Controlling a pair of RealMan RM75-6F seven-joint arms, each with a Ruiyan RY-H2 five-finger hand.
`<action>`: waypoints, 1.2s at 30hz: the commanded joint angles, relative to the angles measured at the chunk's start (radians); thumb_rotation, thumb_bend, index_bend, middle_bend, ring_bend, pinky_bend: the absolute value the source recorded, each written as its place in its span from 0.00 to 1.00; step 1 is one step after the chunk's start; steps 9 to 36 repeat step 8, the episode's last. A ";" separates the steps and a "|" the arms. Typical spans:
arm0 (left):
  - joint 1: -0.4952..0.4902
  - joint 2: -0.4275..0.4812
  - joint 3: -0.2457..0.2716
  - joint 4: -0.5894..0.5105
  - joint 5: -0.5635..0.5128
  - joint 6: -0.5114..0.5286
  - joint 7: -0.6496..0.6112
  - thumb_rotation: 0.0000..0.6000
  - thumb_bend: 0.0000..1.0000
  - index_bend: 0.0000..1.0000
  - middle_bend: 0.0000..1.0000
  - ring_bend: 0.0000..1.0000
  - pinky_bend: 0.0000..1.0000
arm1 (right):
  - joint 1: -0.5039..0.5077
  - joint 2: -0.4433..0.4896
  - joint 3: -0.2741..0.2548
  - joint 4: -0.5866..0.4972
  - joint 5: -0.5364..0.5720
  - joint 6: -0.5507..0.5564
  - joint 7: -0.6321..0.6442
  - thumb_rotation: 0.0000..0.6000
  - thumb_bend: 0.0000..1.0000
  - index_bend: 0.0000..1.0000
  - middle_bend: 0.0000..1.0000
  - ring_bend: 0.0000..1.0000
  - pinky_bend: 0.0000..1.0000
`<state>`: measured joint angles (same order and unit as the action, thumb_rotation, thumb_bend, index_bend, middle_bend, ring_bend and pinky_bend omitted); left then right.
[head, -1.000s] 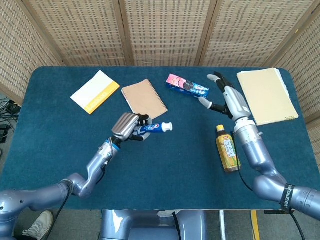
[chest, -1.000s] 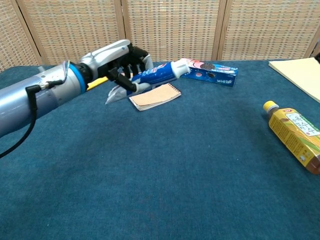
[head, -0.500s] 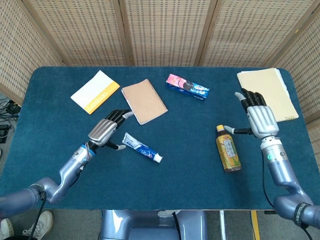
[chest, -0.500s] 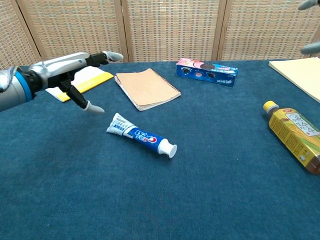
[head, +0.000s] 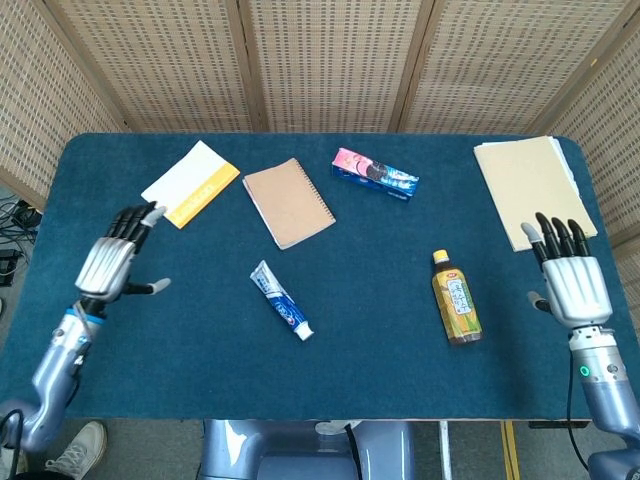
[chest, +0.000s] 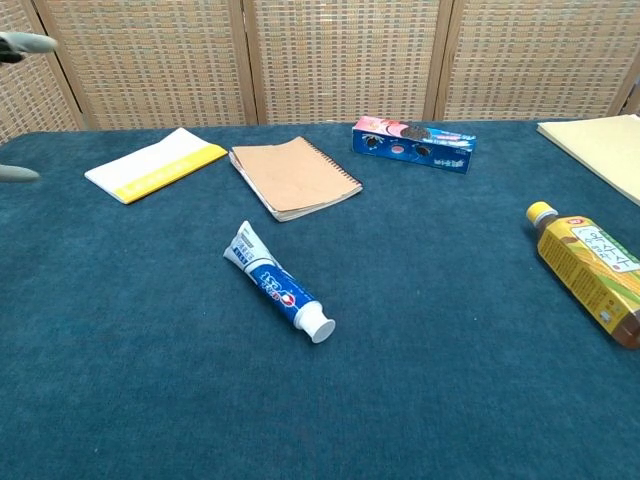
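In the head view, the left hand (head: 108, 265), a silvery metal shell with dark fingers, is hovering at the left edge of the frame, fingers spread and holding nothing; in the chest view only two pale fingertips (chest: 25, 43) are poking in at the upper left corner, probably belonging to this hand. The right hand (head: 572, 283) is hanging at the lower right of the head view, palm-back up, fingers straight and apart, also gripping nothing.

The blue and white plastic toothpaste tube (head: 281, 299) is lying flat on the dark blue felt-like tabletop (head: 370, 340) just left of centre, its crimped flat end pointing to the upper left and its round white cap to the lower right. It is lying well apart from both hands. In the chest view the same tube (chest: 277, 283) is sitting in the middle of the frame.

Above it, a brown kraft-paper spiral notebook (head: 288, 202) is resting slightly turned. A white booklet with a yellow band (head: 190, 183) is lying in the upper left, near the left hand's fingertips. A long glossy blue and pink cardboard biscuit box (head: 375, 173) is sitting at upper centre. A yellow-labelled plastic drink bottle (head: 456, 298) with a yellow cap is lying on its side in the right part, near the right hand. A smooth cream paper folder (head: 533, 190) is occupying the upper right corner.
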<state>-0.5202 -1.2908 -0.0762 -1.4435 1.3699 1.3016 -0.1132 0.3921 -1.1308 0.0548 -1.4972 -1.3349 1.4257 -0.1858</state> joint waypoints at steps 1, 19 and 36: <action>0.097 0.083 0.028 -0.081 -0.037 0.091 0.093 1.00 0.00 0.00 0.00 0.00 0.00 | -0.057 -0.011 -0.025 0.038 -0.045 0.066 -0.029 1.00 0.00 0.00 0.00 0.00 0.00; 0.215 0.154 0.064 -0.120 -0.060 0.175 0.183 1.00 0.00 0.00 0.00 0.00 0.00 | -0.135 -0.040 -0.049 0.087 -0.103 0.149 -0.062 1.00 0.00 0.00 0.00 0.00 0.00; 0.215 0.154 0.064 -0.120 -0.060 0.175 0.183 1.00 0.00 0.00 0.00 0.00 0.00 | -0.135 -0.040 -0.049 0.087 -0.103 0.149 -0.062 1.00 0.00 0.00 0.00 0.00 0.00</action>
